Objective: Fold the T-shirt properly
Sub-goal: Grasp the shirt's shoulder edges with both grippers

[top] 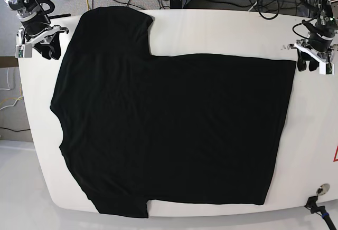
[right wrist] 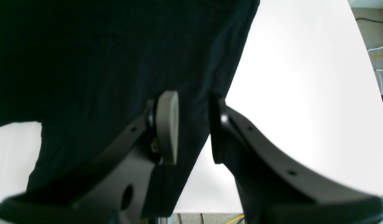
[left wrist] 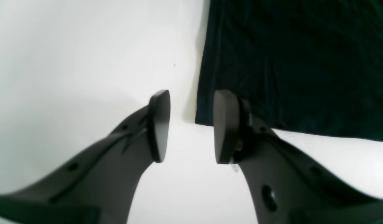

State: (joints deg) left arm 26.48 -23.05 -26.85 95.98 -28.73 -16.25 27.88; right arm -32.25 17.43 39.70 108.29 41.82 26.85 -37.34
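Spread flat across most of the white worktop: the black T-shirt, sleeves toward the right arm's side, hem toward the left arm's. Left gripper poised just off a hem corner, fingers parted, empty, above bare worktop. Right gripper over a sleeve edge, fingers spread apart, nothing pinched between them.
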